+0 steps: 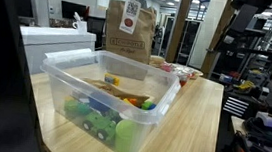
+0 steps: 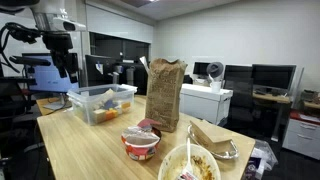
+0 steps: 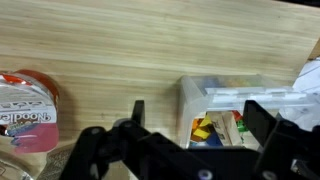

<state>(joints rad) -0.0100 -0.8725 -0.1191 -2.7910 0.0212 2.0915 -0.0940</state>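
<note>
We see the bin [image 3: 222, 92] only partly in the wrist view, cut off behind the pincer [image 3: 197, 118], whose jaws stand wide and empty above the table [image 3: 120, 40]. The one bin sits near a table end, its toys [image 1: 100, 118] blurred. The exterior views show the one paper bag [image 2: 165, 95]. One noodle cup [image 3: 25, 110] stands apart.

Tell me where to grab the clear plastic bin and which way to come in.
Pinch the clear bin by one wall at the rim, coming straight down with the open gripper, one finger inside, one outside. It stands upright and open-topped, likely too wide to span, and the toys lie low, leaving the upper wall free.
</note>
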